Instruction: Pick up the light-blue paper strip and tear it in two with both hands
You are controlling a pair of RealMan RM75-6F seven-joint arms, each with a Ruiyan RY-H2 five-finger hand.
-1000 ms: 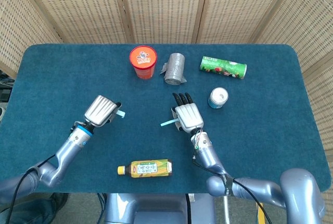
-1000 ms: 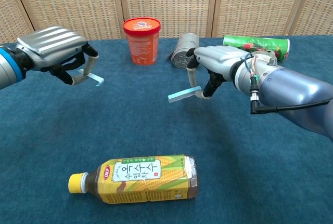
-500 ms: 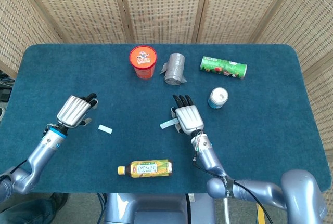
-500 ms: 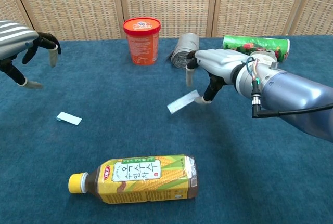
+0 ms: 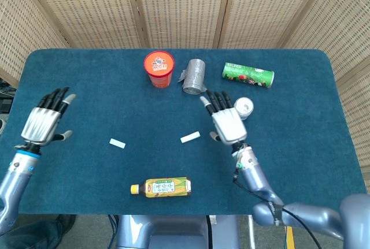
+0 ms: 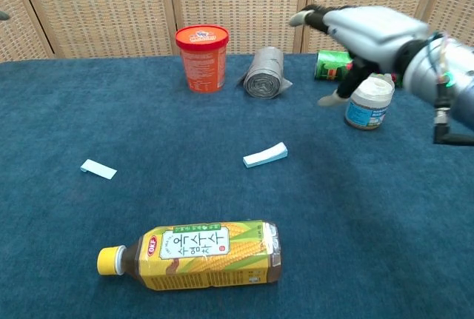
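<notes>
Two light-blue pieces on the cloth, both my hands empty.

Both halves of the strip lie flat on the blue table, well apart from each other: the left piece sits nearer my left hand, the right piece lies just beside my right hand, slightly curled as the chest view shows. My left hand is lifted off to the side with fingers spread wide, holding nothing; my right hand hovers near the small white jar, fingers likewise splayed and empty. By my reading the tear is done and nothing is left but drawing my arms away. The corn-tea bottle, red cup and grey roll stand untouched.
</notes>
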